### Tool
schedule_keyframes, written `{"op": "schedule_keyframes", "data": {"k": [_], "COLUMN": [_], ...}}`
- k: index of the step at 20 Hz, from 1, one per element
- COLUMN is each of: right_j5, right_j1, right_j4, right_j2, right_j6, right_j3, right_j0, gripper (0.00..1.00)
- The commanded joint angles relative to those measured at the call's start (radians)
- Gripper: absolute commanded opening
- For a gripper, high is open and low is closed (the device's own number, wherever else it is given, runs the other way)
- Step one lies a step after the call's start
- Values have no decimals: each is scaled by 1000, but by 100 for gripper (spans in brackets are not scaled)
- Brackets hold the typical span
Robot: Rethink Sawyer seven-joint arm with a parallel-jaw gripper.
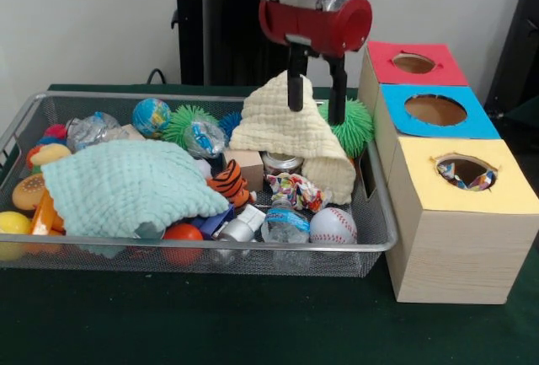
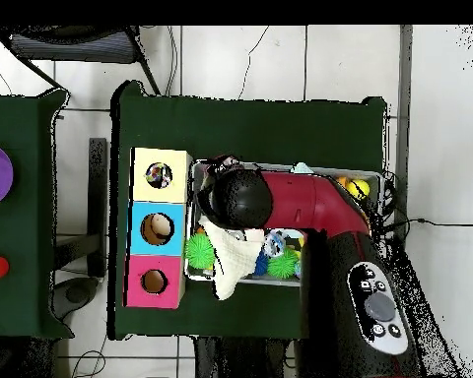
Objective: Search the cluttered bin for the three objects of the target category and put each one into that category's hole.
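Front view: dark green tabletop (image 1: 253,323) fills the lower frame; a pale wall runs across the top, with the black pedestal (image 1: 215,28) at upper centre.

The bin (image 1: 370,247) sits left of centre on the tabletop. Three pale wood boxes stand in a row just right of it: red-topped box (image 1: 446,68) furthest up, blue-topped box (image 1: 476,116) in the middle, yellow-topped box (image 1: 467,213) lowest.

The hole (image 1: 465,171) in the yellow top shows polka-dot fabric inside. One polka-dot piece (image 1: 295,190) lies in the bin at centre, below the cream cloth (image 1: 290,133) and above the baseball (image 1: 333,226). The mint cloth (image 1: 126,188) covers the bin's left half.

Claw (image 1: 315,99) at upper centre: fingers spread, one on the cream cloth's raised peak, the other to its right; it is open and holds nothing.

Overhead view: white tiled floor (image 2: 280,59) surrounds the tabletop; a second green table (image 2: 24,246) stands at the left edge.
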Motion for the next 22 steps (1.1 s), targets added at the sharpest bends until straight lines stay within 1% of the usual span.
{"op": "schedule_keyframes", "data": {"k": [1, 5, 9, 13, 15, 22], "right_j5": [-126, -152, -160, -131, -154, -191], "right_j1": [169, 193, 216, 222, 230, 313], "right_j4": [-68, -74, -81, -87, -93, -120], "right_j2": [29, 7, -4, -3, -10, -36], "right_j6": [-43, -18, -25, -40, -25, -21], "right_j3": [151, 155, 144, 145, 151, 89], "right_j0": [-40, -25, -19, -20, -17, -25], "gripper": [100, 100, 100, 100, 100, 100]}}
